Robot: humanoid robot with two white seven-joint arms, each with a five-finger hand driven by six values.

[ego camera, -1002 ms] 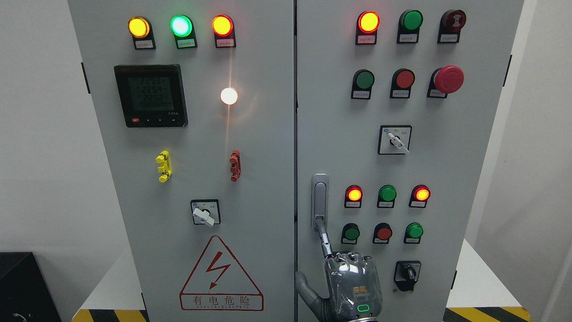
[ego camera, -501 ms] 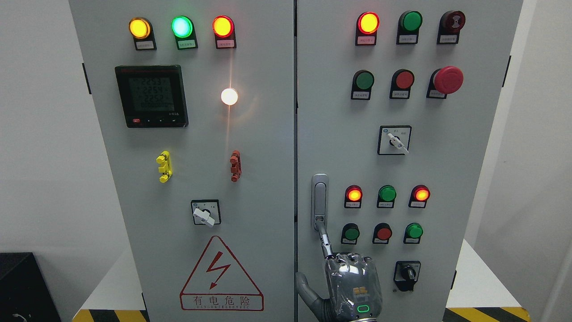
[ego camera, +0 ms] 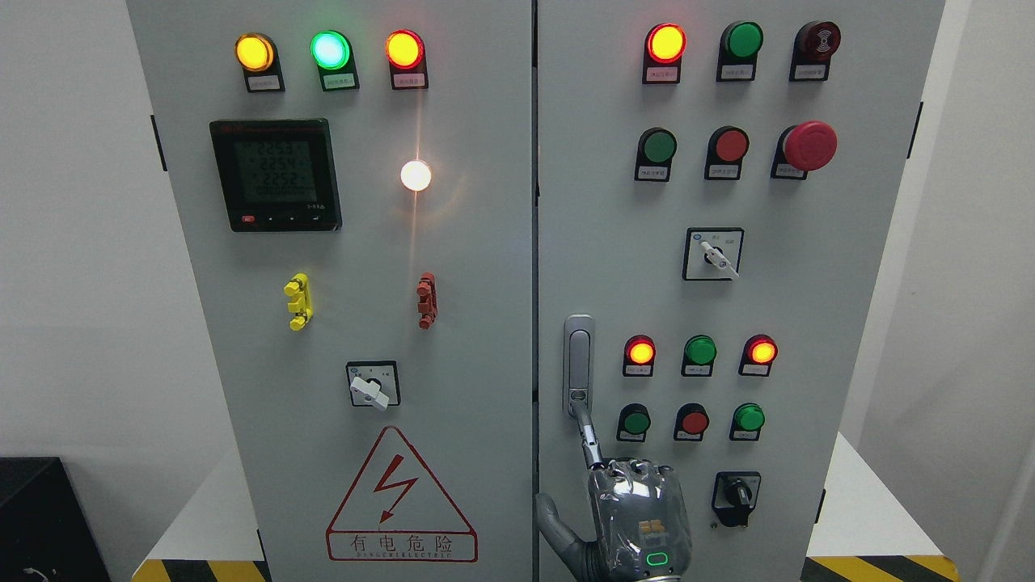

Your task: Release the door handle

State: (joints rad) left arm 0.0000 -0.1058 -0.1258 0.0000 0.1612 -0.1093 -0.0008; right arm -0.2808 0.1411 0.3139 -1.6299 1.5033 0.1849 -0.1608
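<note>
Almost nothing has moved since the earlier frames: the whole view has slid down a trace, so the lamps sit a little lower, and the hand stays where it was.

The right hand (ego camera: pixel 639 517) comes up from the bottom edge, right of the middle, back of the hand toward the camera. One finger (ego camera: pixel 590 436) is stretched straight up and to the left, its tip touching the lower end of the door handle (ego camera: pixel 578 364). The other fingers are curled down over the knuckles, and the thumb juts out to the left. Nothing is grasped; only the one fingertip meets the handle.

The door handle is a narrow upright silver lever on the right door (ego camera: pixel 808 323) of the grey cabinet, just beside the seam between the two doors and left of a lit red lamp (ego camera: pixel 640 352). It lies flat in its housing.

The doors meet in a straight dark seam. The left door (ego camera: pixel 485 267) carries a black meter (ego camera: pixel 275 174), a bright white lamp (ego camera: pixel 416 175) and a red warning triangle (ego camera: pixel 400 497). A red mushroom button (ego camera: pixel 810 145) sits high on the right door.
</note>
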